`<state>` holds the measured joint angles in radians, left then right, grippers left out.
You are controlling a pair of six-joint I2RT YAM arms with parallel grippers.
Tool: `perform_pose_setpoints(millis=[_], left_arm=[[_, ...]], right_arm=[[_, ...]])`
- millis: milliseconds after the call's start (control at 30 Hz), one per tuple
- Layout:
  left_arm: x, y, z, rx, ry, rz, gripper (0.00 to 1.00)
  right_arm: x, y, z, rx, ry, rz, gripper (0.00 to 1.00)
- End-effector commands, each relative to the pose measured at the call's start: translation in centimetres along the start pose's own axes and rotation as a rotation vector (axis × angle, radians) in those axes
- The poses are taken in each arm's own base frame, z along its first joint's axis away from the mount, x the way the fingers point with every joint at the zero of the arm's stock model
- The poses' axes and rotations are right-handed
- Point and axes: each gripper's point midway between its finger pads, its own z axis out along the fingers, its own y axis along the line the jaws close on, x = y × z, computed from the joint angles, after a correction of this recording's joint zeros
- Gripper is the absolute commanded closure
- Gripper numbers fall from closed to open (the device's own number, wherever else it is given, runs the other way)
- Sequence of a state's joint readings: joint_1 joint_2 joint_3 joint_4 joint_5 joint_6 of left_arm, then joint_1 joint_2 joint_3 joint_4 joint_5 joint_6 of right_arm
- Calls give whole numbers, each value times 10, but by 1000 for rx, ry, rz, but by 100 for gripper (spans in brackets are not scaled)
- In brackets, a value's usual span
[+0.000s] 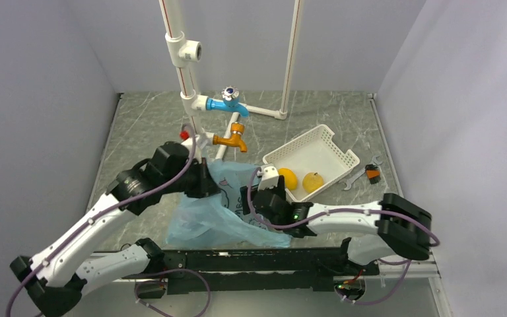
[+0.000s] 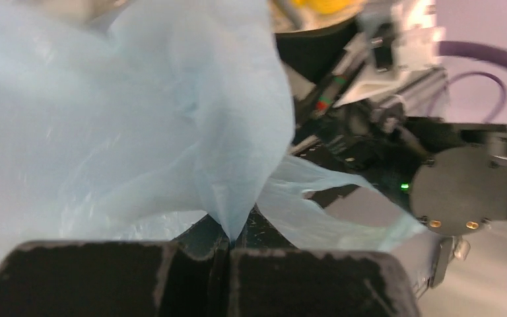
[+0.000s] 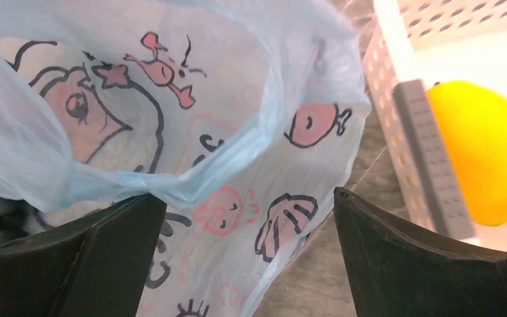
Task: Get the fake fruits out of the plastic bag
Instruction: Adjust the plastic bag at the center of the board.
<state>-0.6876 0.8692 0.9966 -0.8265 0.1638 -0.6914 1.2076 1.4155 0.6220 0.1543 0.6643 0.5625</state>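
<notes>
Top external has orange-yellow fruit [image 1: 288, 178], pale yellow fruit [image 1: 313, 181] in basket [image 1: 343, 144]; left wrist shows left gripper [image 2: 228, 241] clamped on plastic bag [image 2: 138, 119], right wrist right gripper [image 3: 244, 198] spread wide

Plain pale grey walls [image 1: 39, 99] close in left of the left gripper [image 1: 208, 179], right of the right gripper [image 1: 251, 198] and far behind both. Grey marbled tabletop [image 1: 145, 125] below them. White pipe frame [image 1: 183, 49] with blue tap [image 1: 228, 102] and orange tap [image 1: 232, 139] just behind the left gripper. Even, soft light
</notes>
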Motion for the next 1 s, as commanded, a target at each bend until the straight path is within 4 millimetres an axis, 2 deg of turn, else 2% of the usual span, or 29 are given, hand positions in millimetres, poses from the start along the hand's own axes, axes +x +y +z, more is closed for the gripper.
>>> perform_pose_setpoints(millis=[0, 67, 133, 267, 400, 500, 567, 667, 767, 867, 967], left_arm=[[-48, -79, -25, 185, -125, 173, 100], [-37, -68, -24, 125, -95, 187, 100], [-24, -46, -26, 70, -92, 168, 100], [15, 11, -38, -62, -85, 101, 100], [61, 70, -50, -184, -68, 13, 100], [88, 87, -53, -171, -49, -53, 100], [98, 91, -53, -146, -48, -80, 100], [104, 99, -57, -148, -66, -97, 100], [107, 106, -59, -166, -71, -89, 100], [112, 109, -51, -174, -52, -83, 100], [115, 111, -47, -194, -19, -80, 100]], right_arm=[[-38, 9, -21, -92, -105, -3, 1], [-42, 34, -31, -238, -106, -44, 1], [-42, 63, -45, -356, -108, -90, 1], [-29, 119, -72, -557, -104, -144, 2], [-15, 165, -90, -742, -82, -121, 9], [0, 197, -94, -818, -43, -156, 13], [12, 210, -93, -824, -16, -199, 13], [17, 209, -86, -775, 7, -217, 7], [9, 188, -80, -683, -23, -241, 1], [-7, 160, -77, -564, -58, -278, 1], [-23, 142, -84, -528, -83, -274, 1]])
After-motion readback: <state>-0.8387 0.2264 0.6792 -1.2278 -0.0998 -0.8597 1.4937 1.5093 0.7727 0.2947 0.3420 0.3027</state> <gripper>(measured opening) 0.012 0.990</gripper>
